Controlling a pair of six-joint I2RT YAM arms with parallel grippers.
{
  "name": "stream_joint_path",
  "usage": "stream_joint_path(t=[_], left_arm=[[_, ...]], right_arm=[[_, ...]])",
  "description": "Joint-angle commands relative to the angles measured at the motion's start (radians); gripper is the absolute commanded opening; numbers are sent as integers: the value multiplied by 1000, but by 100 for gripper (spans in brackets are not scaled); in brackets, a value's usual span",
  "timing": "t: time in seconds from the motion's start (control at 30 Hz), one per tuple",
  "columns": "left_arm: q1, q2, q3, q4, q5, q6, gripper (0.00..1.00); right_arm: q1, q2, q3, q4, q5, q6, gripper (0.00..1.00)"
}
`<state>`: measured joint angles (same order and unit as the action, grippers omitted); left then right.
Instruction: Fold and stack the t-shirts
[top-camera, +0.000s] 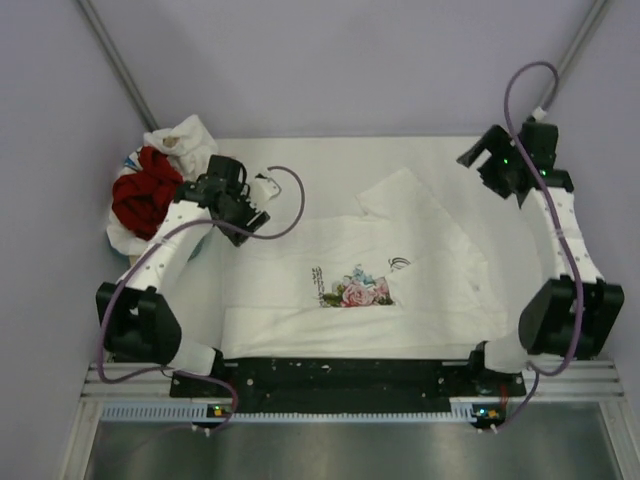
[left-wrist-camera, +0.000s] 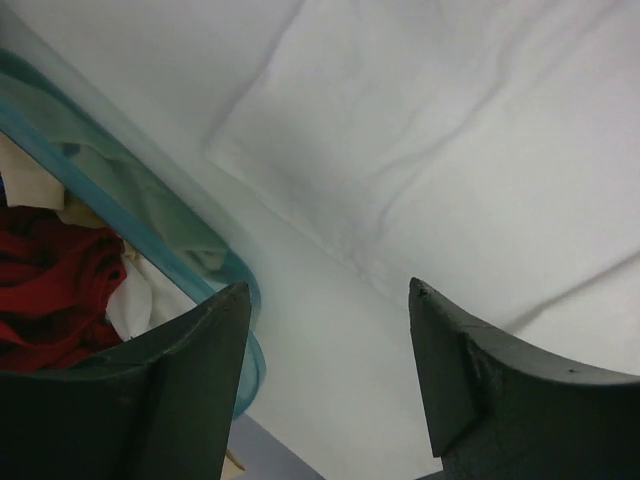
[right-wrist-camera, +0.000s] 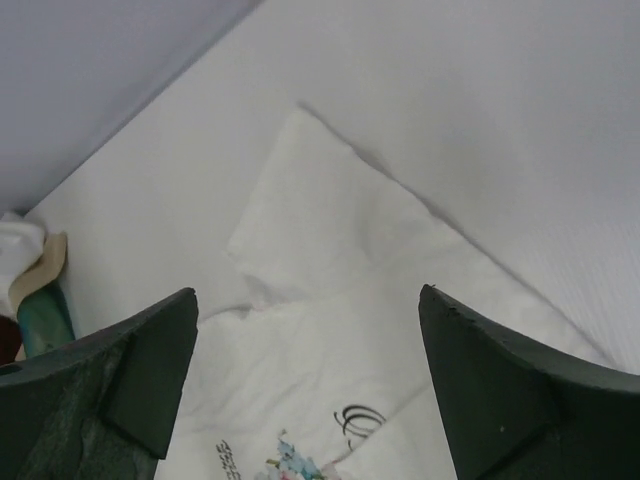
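Observation:
A white t-shirt (top-camera: 400, 250) with a pink-green floral print (top-camera: 358, 290) lies spread on the table, one sleeve pointing to the back. My left gripper (top-camera: 262, 200) hovers open over the shirt's left edge (left-wrist-camera: 450, 130), with nothing between its fingers (left-wrist-camera: 328, 290). My right gripper (top-camera: 478, 152) is raised at the back right, open and empty (right-wrist-camera: 308, 292), looking down on the sleeve and print (right-wrist-camera: 330, 330). A deep red t-shirt (top-camera: 145, 190) and a white one (top-camera: 185, 135) lie crumpled in a pile at the left.
The teal-rimmed tray (left-wrist-camera: 150, 240) holds the crumpled pile at the table's left edge, just left of my left gripper. Purple walls close off the back and sides. The black arm rail (top-camera: 350, 375) runs along the near edge.

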<state>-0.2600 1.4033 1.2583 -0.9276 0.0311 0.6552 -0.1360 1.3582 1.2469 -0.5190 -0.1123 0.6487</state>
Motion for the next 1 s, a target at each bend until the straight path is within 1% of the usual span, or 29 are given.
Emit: stream_joint_path(t=[0.0,0.03,0.07,0.17,0.27,0.37,0.4,0.47,0.5,0.6,0.67,0.8,0.87,0.9,0.97], left_arm=[[102,167,124,55,47,-49,68],[117,204,147,64,43,-43,68],[131,235,164,72,38,-37,68],[175,331,228,73,38,-9,68],[215,422,294,62,39,14,70],[251,505,364,41,58,15,76],[252,525,381,30,69,15,77],[254,566,406,26,76,20,78],[280,585,411,26,72,20,78],[280,631,424,18,55,8,78],[281,652,423,16,64,7,78],[288,689,437,19,75,-2,78],[292,712,467,-2,90,-15,76],[292,724,480,-22,101,-22,76],[291,741,492,-37,127,-17,75]], right_arm=[[61,365,352,-33,-305,-256,80],[68,449,435,-65,-316,-261,75],[81,511,491,-79,-302,-270,74],[128,686,658,-128,-170,-322,73],[185,842,827,-174,-77,-363,73],[210,956,917,-185,74,-386,73],[216,984,936,-185,100,-391,72],[228,1047,982,-187,103,-405,72],[239,1079,999,-191,108,-408,72],[269,1131,1017,-207,146,-431,71],[291,1167,1077,-259,174,-442,71],[319,1174,1091,-274,218,-469,69],[332,1173,1083,-282,218,-486,63],[334,1171,1077,-288,212,-491,57],[334,1165,1059,-291,182,-492,55]])
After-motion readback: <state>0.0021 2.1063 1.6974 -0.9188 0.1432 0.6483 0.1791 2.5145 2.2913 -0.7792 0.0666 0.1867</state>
